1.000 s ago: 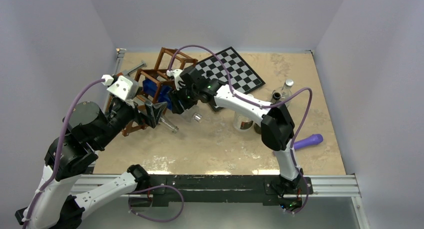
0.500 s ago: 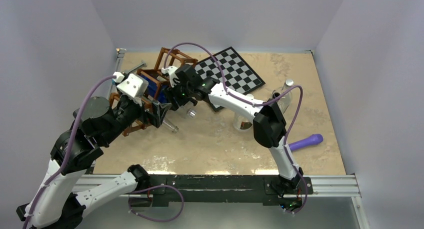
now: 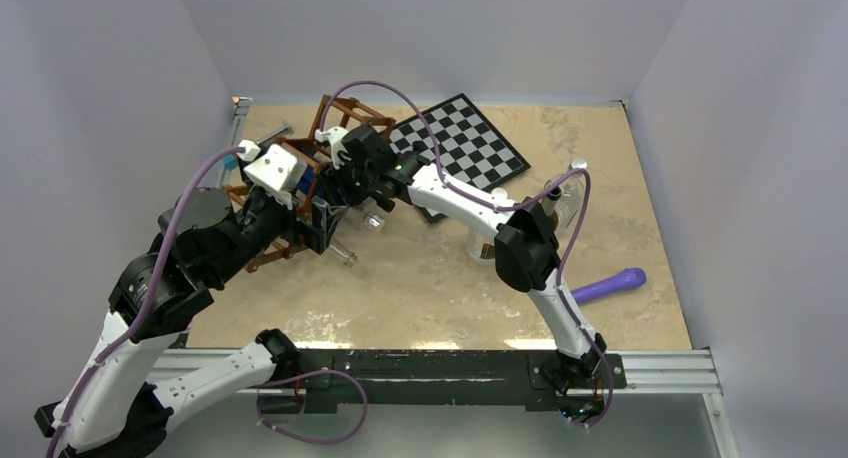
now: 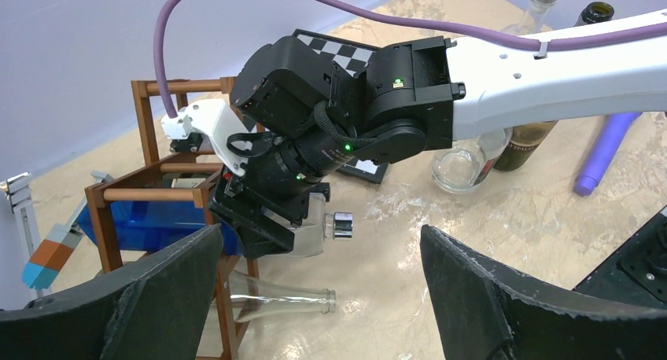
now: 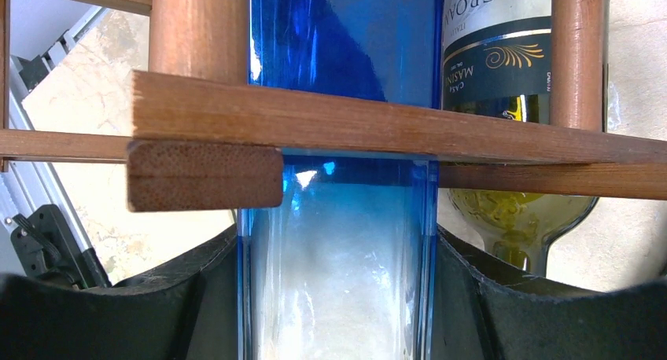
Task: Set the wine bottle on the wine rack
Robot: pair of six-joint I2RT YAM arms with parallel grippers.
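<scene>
Currently, my right gripper (image 5: 338, 297): closed around the wine bottle (image 5: 340, 53), one black finger on each side of its clear end.
Wine bottle: blue fading to clear, flat-sided, partly inside the wine rack (image 5: 315, 116), passing under a wooden crossbar.
Neighbour: a green labelled bottle (image 5: 503, 69) lies just beside it in the rack.
My left gripper (image 4: 320, 246): jaws spread wide, holding nothing, near the rack.
Surface (image 3: 440, 288): a clear bottle (image 4: 275, 303) lies at the rack's foot.
</scene>
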